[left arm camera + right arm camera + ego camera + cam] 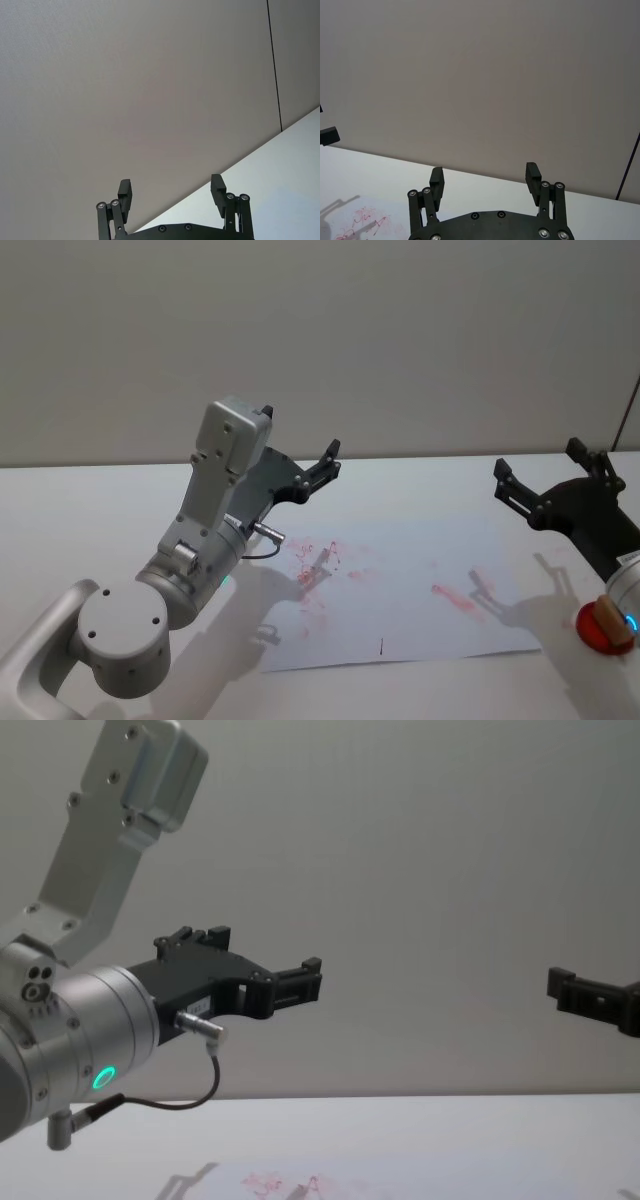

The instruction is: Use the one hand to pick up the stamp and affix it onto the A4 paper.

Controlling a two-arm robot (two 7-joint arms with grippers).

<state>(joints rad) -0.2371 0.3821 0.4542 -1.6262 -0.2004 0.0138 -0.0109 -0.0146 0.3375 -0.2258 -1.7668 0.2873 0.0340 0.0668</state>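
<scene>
**tan-brown stamp at rest; both grippers raised and empty**

nearest, at the right edge of the head view, the stamp (pixel 614 621) stands on a red round pad (pixel 590 630). it is partly masked by the right arm's silver wrist, and nothing grips it. the pad lies on the white tabletop (pixel 100 500), near the near right corner of the a4 paper (pixel 410 615) but apart from it. the sheet lies flat and bears smeared red marks (pixel 320 570) on its left half and toward its right. the silver left arm (pixel 190 560) rises from the near left, over the sheet's left edge. farther on, the left gripper (pixel 318 470) hangs above the paper's far left part, its fingers (pixel 125 189) spread wide with nothing between them. the right gripper (pixel 545 468) hangs above the table past the sheet's right edge, well above the stamp. its notched fingers (pixel 533 172) are likewise spread wide and empty. both grippers point toward the plain grey wall (pixel 400 340) behind the table.
</scene>
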